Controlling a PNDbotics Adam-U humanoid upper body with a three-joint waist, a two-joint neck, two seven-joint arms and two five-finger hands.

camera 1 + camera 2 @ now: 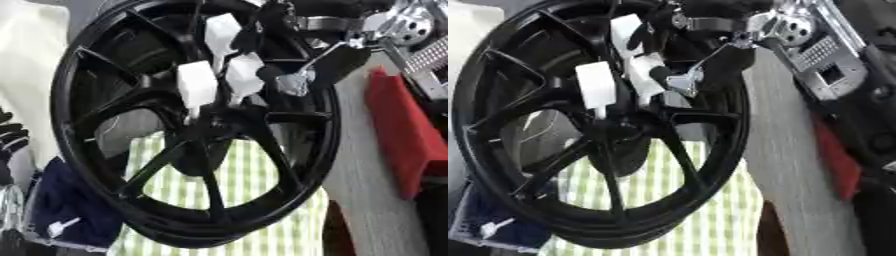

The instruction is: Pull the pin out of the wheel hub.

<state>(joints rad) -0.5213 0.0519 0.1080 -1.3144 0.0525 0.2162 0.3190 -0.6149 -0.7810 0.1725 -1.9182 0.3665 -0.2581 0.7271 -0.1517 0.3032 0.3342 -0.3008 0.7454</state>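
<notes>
A black spoked wheel [105, 165] stands tilted and fills most of both views, with its hub [206, 131] near the middle. My right hand [328, 60] comes in from the upper right, black with dark fingertips. Three white cube-headed pins stand close together just above the hub, my fingers at one of them. A short pale stem runs from under the left cube down toward the hub. My left hand [10, 141] shows only at the far left edge, fingers relaxed, away from the wheel.
A green-and-white checked cloth [267, 210] lies under the wheel. A red block [402, 135] lies to the right on the grey table. A dark blue bundle [61, 205] sits at lower left. Metal gear [820, 55] crowds the upper right.
</notes>
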